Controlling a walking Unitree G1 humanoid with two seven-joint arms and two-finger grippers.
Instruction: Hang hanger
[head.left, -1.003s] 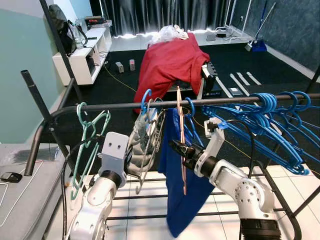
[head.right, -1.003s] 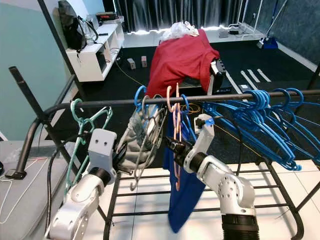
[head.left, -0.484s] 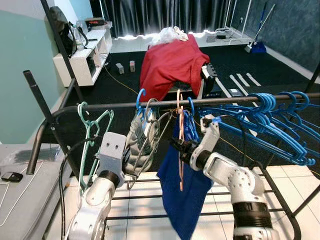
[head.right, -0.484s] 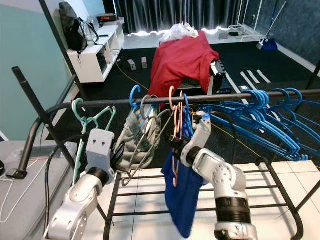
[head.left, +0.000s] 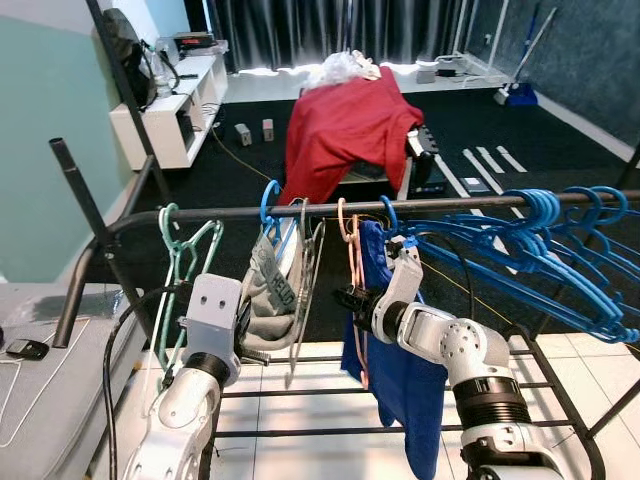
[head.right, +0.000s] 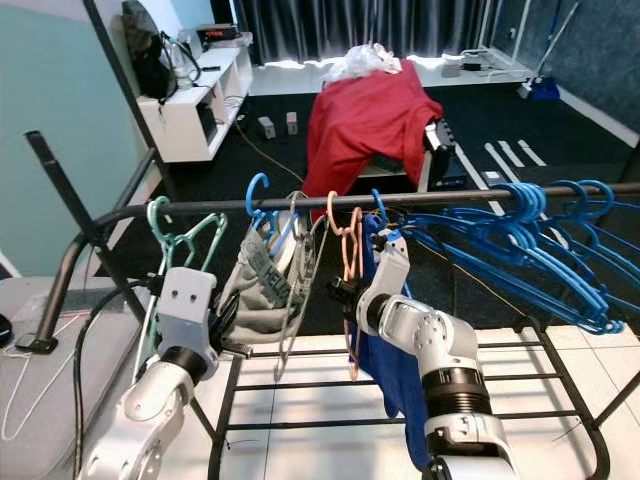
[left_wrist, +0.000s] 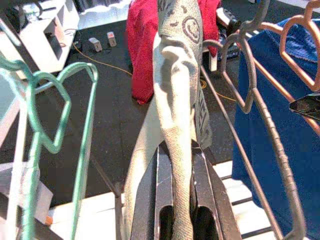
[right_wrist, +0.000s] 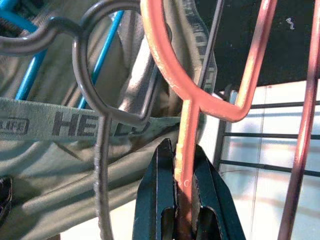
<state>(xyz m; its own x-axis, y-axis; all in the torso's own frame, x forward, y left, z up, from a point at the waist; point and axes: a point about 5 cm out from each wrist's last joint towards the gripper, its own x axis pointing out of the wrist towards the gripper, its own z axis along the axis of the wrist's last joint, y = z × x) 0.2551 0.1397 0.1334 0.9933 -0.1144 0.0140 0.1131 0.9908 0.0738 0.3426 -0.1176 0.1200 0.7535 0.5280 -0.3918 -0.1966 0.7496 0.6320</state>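
Pink hanger (head.right: 350, 262) now hooked on rail (head.right: 460, 197), R gripper (right_wrist: 184, 210) still clamping it; L gripper (left_wrist: 175, 200) pinching grey garment (left_wrist: 177, 100).

Bare rail (head.left: 230, 211) lies between the green hanger (head.left: 180, 262) and the grey garment (head.left: 272, 292); blue hangers (head.left: 520, 245) crowd rightward.

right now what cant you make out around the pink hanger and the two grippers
- Pink hanger hook: head views, too thin and crowded among other hooks to tell if it sits on the rail.
- Right gripper fingertips: head views, hidden behind hangers.
- Left gripper fingertips: left wrist view, covered by the grey garment.
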